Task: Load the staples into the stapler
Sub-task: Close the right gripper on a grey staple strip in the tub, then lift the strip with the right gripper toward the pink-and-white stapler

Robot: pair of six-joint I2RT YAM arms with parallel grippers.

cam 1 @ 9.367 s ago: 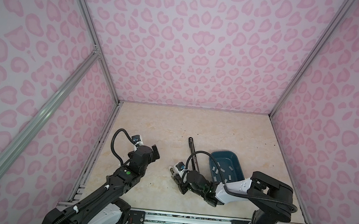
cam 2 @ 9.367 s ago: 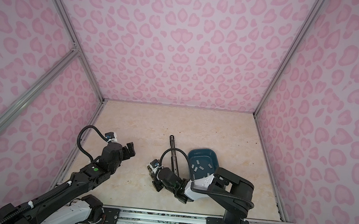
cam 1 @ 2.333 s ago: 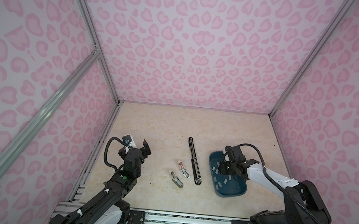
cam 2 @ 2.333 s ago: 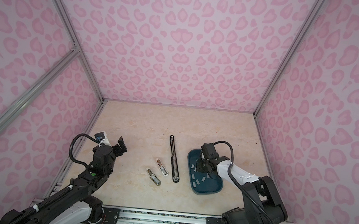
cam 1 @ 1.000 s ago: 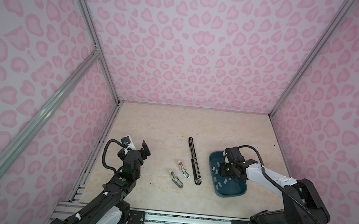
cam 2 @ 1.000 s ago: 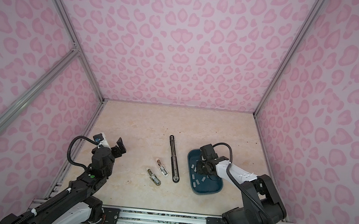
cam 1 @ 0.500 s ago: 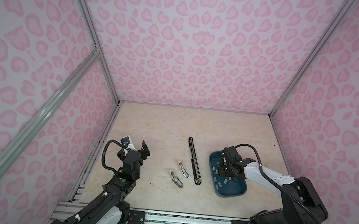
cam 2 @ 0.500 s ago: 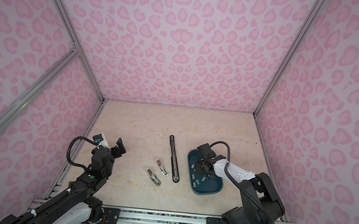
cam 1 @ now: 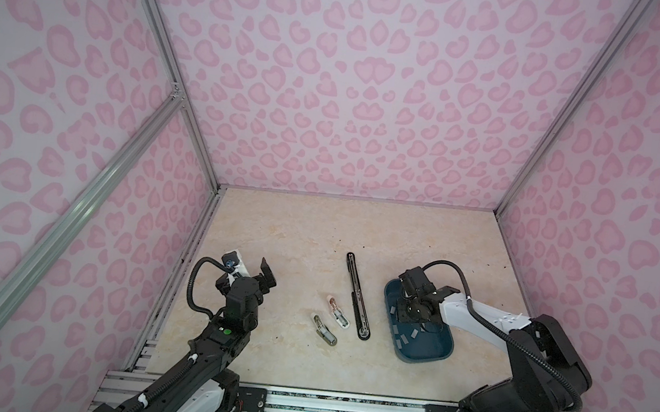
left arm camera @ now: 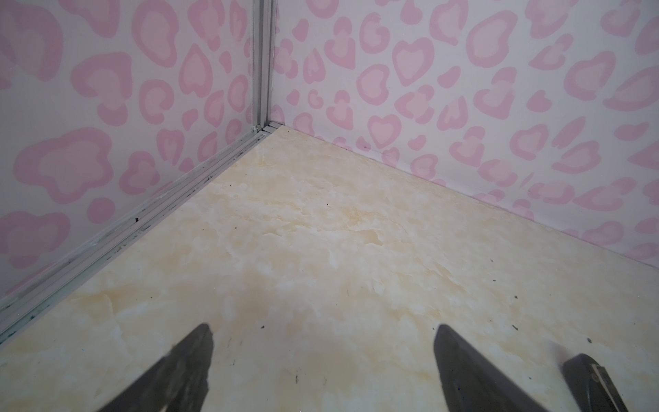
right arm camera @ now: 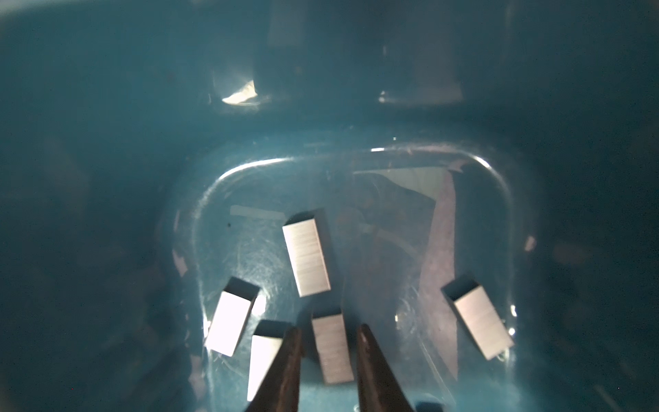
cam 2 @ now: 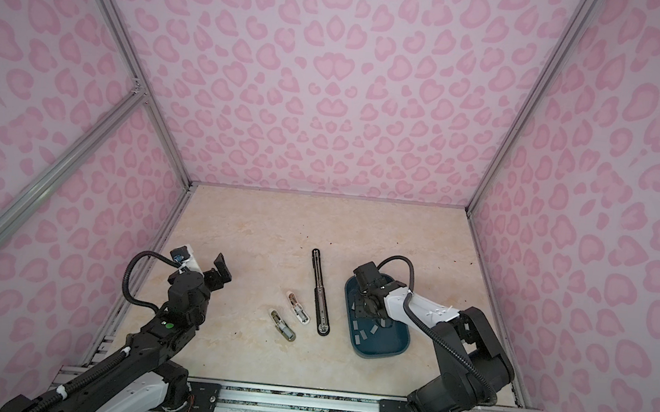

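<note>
Staples (right arm camera: 306, 258) lie as short grey strips, flat and scattered, on the bottom of the blue tray (right arm camera: 107, 178), and my right hand (right arm camera: 328, 328) is lowered in among them. Through my right wrist camera I count five strips. The nearest strip (right arm camera: 333, 351) sits between my two fingertips (right arm camera: 292, 342). They stand a narrow way apart, one on each side of it. A dark sliver of tray shows between the strip and one finger, so I am straddling it and have not clamped it. Another strip lies just outside that same finger, partly hidden by it.

In both top views the tray rests on the table (cam 1: 296, 232) on my right side, with my right hand reaching into its far end and more strips spread toward its near end.

Well apart from the tray, toward the middle of the table, lies a long black bar (cam 1: 357, 297). Just beside its near end lies the pale stapler (cam 1: 337, 312), and just beside that, a little nearer to me, the grey stapler (cam 1: 323, 330). Both rest on the table, and neither of my hands touches them.

My left hand (left arm camera: 322, 326) is held over the table close to the left wall, with its fingers spread wide and nothing between them. Its camera looks past them at the table and the corner where two pink-patterned walls (left arm camera: 463, 89) meet.
</note>
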